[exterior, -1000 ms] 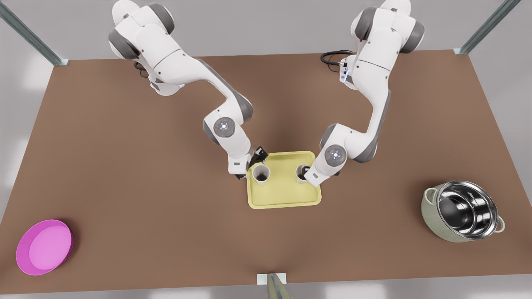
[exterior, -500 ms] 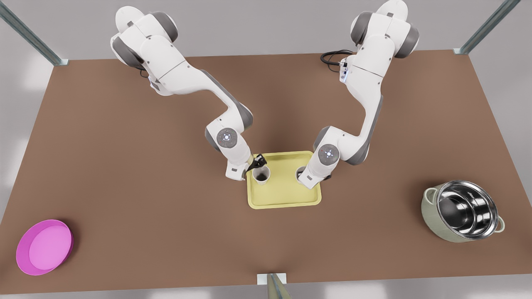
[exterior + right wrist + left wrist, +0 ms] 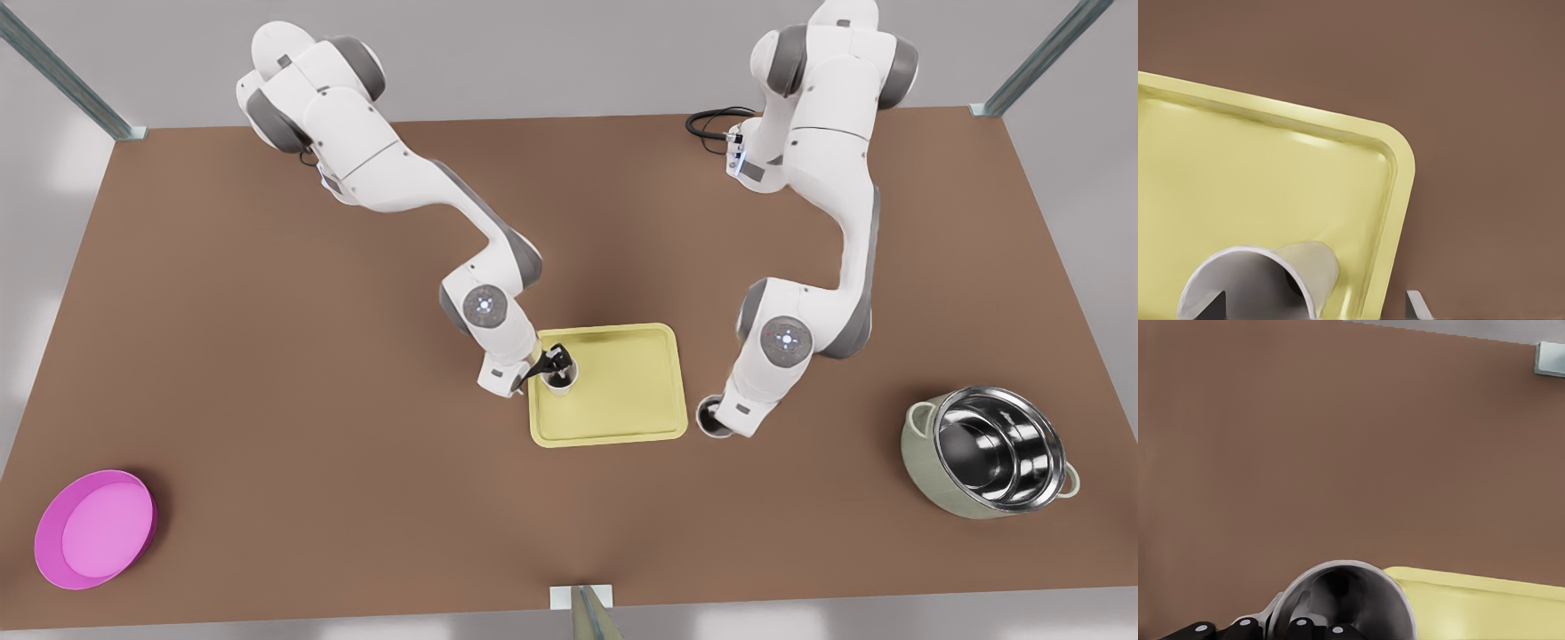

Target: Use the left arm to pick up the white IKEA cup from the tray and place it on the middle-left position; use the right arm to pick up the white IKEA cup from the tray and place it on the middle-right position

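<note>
Tray [image 3: 622,396] and white cups lie beyond the nearest things on the brown desk [image 3: 356,444]. Those are a pink bowl [image 3: 93,529] at the near corner on the front view's left and a steel pot [image 3: 987,449] toward the front view's right, both well apart from my work.

Next comes my right hand [image 3: 722,418], holding the right white cup [image 3: 709,415] by its rim. The cup is off the tray, just beside the tray's near corner on the front view's right, over bare desk. In my right wrist view one finger [image 3: 1213,305] sits inside the cup [image 3: 1298,267], with the tray's rounded corner [image 3: 1401,173] behind it. I cannot tell whether the cup's base touches the desk.

Farther back, the left white cup [image 3: 562,378] stands upright on the tray, against the rim on the front view's left. My left hand [image 3: 553,363] is right at this cup's rim. In my left wrist view the hand [image 3: 1268,628] meets the cup's wall [image 3: 1358,587], with the tray's edge [image 3: 1485,607] beside it. I cannot tell whether that hand has closed on it.
</note>
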Motion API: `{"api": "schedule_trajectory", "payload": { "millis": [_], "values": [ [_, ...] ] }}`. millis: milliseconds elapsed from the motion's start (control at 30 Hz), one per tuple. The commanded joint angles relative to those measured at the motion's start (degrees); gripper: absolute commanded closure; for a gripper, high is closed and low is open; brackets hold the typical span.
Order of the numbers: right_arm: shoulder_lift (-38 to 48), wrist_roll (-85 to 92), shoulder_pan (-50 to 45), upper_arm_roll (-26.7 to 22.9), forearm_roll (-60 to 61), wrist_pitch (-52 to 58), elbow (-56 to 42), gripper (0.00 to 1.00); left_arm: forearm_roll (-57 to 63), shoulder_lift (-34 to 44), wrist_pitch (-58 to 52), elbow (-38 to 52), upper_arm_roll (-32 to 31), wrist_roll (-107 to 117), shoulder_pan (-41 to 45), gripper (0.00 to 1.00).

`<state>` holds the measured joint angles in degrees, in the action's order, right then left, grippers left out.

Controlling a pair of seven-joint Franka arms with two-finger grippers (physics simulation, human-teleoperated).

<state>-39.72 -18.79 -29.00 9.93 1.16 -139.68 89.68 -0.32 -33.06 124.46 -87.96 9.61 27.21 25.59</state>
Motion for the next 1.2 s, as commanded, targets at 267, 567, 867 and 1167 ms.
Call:
{"api": "schedule_trajectory", "payload": {
  "millis": [267,567,867,1167],
  "values": [
    [-2.0,-4.3,-0.2,0.0,0.1,0.0,0.0,0.1,-8.4,-3.9,17.0,-1.5,4.7,-25.7,-8.0,0.78],
    [-1.7,-7.4,-0.3,0.4,0.2,1.0,-0.1,0.49,-14.4,-6.5,21.1,-1.6,4.5,-25.8,-7.6,0.78],
    [-0.4,-7.3,-0.5,0.7,0.1,4.9,-0.7,0.93,-14.6,-8.0,21.0,-2.9,3.6,-25.7,-7.5,0.75],
    [3.8,6.8,4.6,0.6,0.1,21.5,-7.4,1.0,-3.6,-3.9,-4.1,2.7,4.0,-30.0,-5.9,0.0]
  ]
}}
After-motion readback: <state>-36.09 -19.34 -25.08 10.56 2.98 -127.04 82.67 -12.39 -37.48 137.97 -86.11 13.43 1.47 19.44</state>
